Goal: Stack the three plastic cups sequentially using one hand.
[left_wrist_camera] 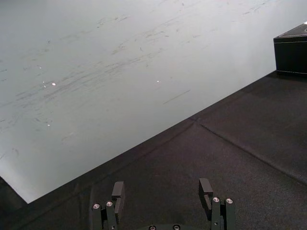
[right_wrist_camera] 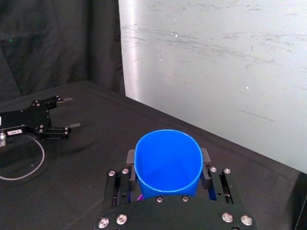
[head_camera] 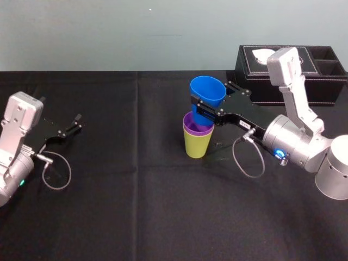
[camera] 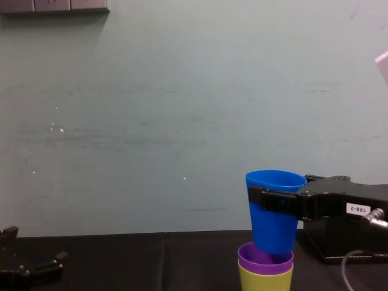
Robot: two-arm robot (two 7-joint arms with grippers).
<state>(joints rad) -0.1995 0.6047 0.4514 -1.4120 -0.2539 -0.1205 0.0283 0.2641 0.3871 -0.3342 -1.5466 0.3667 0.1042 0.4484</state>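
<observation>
The yellow-green cup (head_camera: 198,143) stands upright mid-table with the purple cup (head_camera: 190,126) nested inside it. My right gripper (head_camera: 212,100) is shut on the blue cup (head_camera: 207,92), one finger on each side of the whole cup. The blue cup is held slightly tilted right over the pair. In the chest view the blue cup (camera: 274,206) has its base just at the mouth of the purple cup (camera: 265,259), above the yellow-green cup (camera: 265,280). The right wrist view looks down into the blue cup (right_wrist_camera: 168,163). My left gripper (head_camera: 73,126) rests open at the table's left, with nothing between its fingers.
A black tissue box (head_camera: 304,81) sits at the back right, behind my right arm. A black cloth (head_camera: 136,206) covers the table, and a pale wall rises behind it. Bare cloth lies between the cups and the left gripper (right_wrist_camera: 71,112).
</observation>
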